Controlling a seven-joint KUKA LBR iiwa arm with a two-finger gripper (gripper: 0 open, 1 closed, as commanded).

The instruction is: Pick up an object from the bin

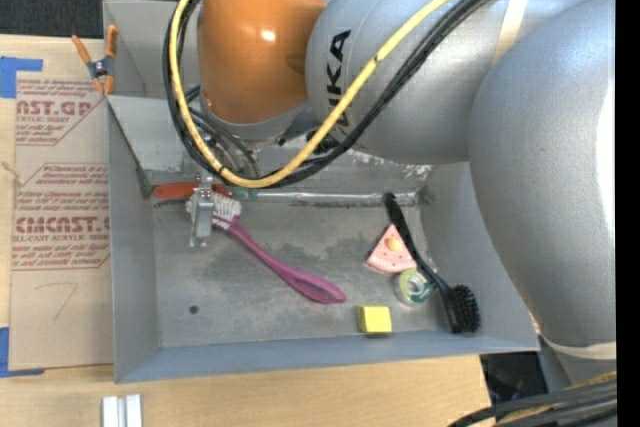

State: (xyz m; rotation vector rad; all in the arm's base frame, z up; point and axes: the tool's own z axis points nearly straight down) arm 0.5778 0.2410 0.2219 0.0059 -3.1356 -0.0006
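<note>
Toothbrush point(283, 269), pink, flat on bin point(260, 315) floor, centre-left; head just beside gripper point(203, 215), far left. Gripper low in bin; open or closed, cannot tell. Nothing lifted yet. Left: grasp, raise. Yellow cube point(375, 318), black brush point(462, 308) well apart, near right.

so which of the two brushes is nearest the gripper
The magenta toothbrush, whose bristle head lies right at the gripper on the left. The black brush lies far off on the right, by the pink wedge.
</note>
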